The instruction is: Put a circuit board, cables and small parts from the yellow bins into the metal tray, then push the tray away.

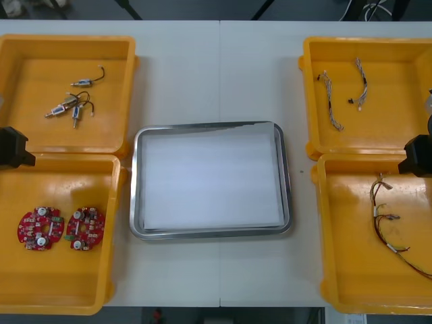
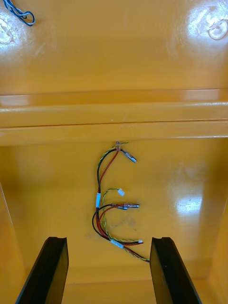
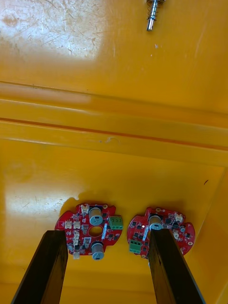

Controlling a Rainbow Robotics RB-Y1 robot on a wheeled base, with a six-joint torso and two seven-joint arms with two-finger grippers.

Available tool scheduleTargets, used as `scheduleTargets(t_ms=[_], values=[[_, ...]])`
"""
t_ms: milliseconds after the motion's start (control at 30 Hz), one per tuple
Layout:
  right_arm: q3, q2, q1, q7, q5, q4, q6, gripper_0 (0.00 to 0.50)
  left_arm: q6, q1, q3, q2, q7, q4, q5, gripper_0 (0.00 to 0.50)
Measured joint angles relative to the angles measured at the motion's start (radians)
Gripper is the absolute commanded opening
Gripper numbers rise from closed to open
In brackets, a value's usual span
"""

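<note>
The left hand [image 3: 107, 235] is hanging wide open, gripping nothing, over two boards [image 3: 92, 230] in the near left bin [image 1: 61, 277]. The right hand [image 2: 109, 240] is hanging equally open over the red-and-yellow cable [image 2: 107, 204]. The tray [image 1: 135, 182] is sitting mid-tabletop [image 1: 202, 67], apparently unloaded. All picking and the push are pending.

Shows a metal tray [image 1: 210, 234], white inside, at the middle of the tabletop [image 1: 202, 67] between yellow bins. Places two red circuit boards [image 1: 40, 228] in the near left bin [image 1: 61, 290], small metal parts [image 1: 67, 106] in the far left bin [image 1: 40, 74], cables [image 1: 385, 216] in both right bins [image 1: 351, 270].
</note>
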State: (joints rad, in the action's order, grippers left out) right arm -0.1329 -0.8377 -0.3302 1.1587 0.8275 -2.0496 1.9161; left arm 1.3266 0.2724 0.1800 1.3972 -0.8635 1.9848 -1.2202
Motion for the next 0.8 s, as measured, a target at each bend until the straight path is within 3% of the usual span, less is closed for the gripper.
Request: scheduleTargets(t_ms=[800], values=[[0.0,0.0,0.0,0.0,0.0,0.0,0.0,0.5,0.0,0.0,0.0,0.0,0.0,0.0,0.0,0.5]])
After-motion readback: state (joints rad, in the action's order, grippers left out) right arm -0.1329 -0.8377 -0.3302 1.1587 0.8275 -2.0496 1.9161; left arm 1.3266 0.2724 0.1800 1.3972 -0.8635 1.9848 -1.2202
